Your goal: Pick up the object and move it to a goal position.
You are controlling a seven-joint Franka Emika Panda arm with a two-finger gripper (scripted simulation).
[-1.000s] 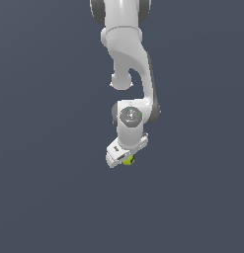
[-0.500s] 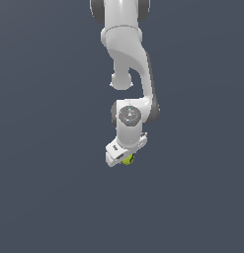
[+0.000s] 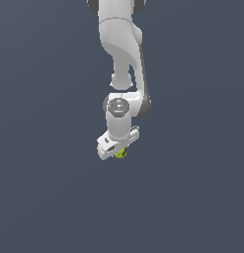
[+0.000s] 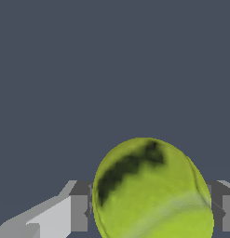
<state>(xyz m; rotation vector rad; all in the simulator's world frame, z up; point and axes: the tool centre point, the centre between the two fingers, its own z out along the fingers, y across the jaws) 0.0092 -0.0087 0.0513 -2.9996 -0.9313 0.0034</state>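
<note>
The small yellow-green ball (image 3: 120,153) sits under the white gripper (image 3: 118,150) at the end of the arm, partly hidden by the hand in the exterior view. In the wrist view the ball (image 4: 151,190) fills the space between the two fingers (image 4: 79,211), with dark marks on its surface. The fingers press against its sides, so the gripper is shut on the ball. The arm hangs down from the top of the exterior view.
A plain dark grey surface (image 3: 44,197) fills the view all around the arm. No other objects show.
The gripper with the ball has drifted slightly toward the exterior view's left and a little up. The grip on the ball is unchanged.
</note>
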